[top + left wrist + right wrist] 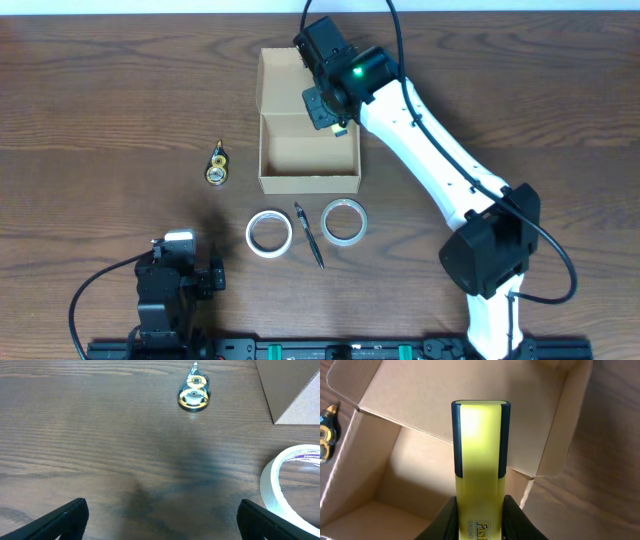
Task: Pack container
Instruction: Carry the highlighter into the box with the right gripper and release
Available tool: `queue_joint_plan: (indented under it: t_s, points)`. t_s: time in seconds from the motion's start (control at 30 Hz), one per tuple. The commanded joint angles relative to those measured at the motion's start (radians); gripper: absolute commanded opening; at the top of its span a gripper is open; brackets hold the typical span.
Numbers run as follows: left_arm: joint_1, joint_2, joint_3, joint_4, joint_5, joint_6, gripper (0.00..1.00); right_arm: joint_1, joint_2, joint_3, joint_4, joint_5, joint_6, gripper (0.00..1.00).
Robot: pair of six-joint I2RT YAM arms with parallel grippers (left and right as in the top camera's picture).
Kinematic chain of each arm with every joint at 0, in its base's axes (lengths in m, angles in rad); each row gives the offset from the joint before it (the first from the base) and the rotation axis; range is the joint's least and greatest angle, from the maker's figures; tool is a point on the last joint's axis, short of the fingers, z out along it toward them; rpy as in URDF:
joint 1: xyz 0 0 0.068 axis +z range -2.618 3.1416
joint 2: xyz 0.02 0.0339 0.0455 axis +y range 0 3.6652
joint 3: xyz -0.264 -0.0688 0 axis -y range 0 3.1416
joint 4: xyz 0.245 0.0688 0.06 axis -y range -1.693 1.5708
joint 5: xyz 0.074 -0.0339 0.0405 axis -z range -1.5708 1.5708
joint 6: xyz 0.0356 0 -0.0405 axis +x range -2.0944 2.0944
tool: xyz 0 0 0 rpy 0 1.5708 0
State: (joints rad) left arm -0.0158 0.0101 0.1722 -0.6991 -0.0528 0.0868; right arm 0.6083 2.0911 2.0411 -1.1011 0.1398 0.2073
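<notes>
The container is a plain brown cardboard box, open, its flap lid standing at the back. My right gripper hangs over the box's right back corner, shut on a yellow highlighter with a black cap end. In the right wrist view the highlighter points over the box's inside. My left gripper is open and empty, low over the table near the front left; in the overhead view it is at the lower left.
A yellow tape dispenser lies left of the box and shows in the left wrist view. Two white tape rolls and a black pen lie in front of the box.
</notes>
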Motion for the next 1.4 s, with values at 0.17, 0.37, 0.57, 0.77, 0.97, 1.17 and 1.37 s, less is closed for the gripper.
queue_joint_plan:
  t_s: [0.17, 0.37, 0.57, 0.77, 0.97, 1.17, 1.37]
  points:
    - [0.004, -0.006, -0.012, -0.004, -0.006, 0.014, 0.95, 0.019, 0.102, 0.014, -0.052, -0.007, -0.056, 0.01]
    - [0.004, -0.006, -0.012, -0.004, -0.006, 0.014, 0.95, 0.051, 0.126, 0.002, -0.072, -0.009, -0.096, 0.01]
    - [0.004, -0.006, -0.012, -0.004, -0.006, 0.014, 0.95, 0.051, 0.126, -0.055, -0.077, -0.009, -0.120, 0.01]
    - [0.004, -0.006, -0.012, -0.004, -0.006, 0.014, 0.95, 0.051, 0.126, -0.142, -0.039, -0.009, -0.120, 0.02]
    - [0.004, -0.006, -0.012, -0.004, -0.006, 0.014, 0.95, 0.051, 0.126, -0.172, -0.002, -0.009, -0.120, 0.11]
    - [0.004, -0.006, -0.012, -0.004, -0.006, 0.014, 0.96, 0.051, 0.126, -0.172, 0.016, -0.008, -0.120, 0.22]
    - [0.004, -0.006, -0.012, -0.004, -0.006, 0.014, 0.95, 0.051, 0.126, -0.172, 0.017, -0.008, -0.119, 0.33]
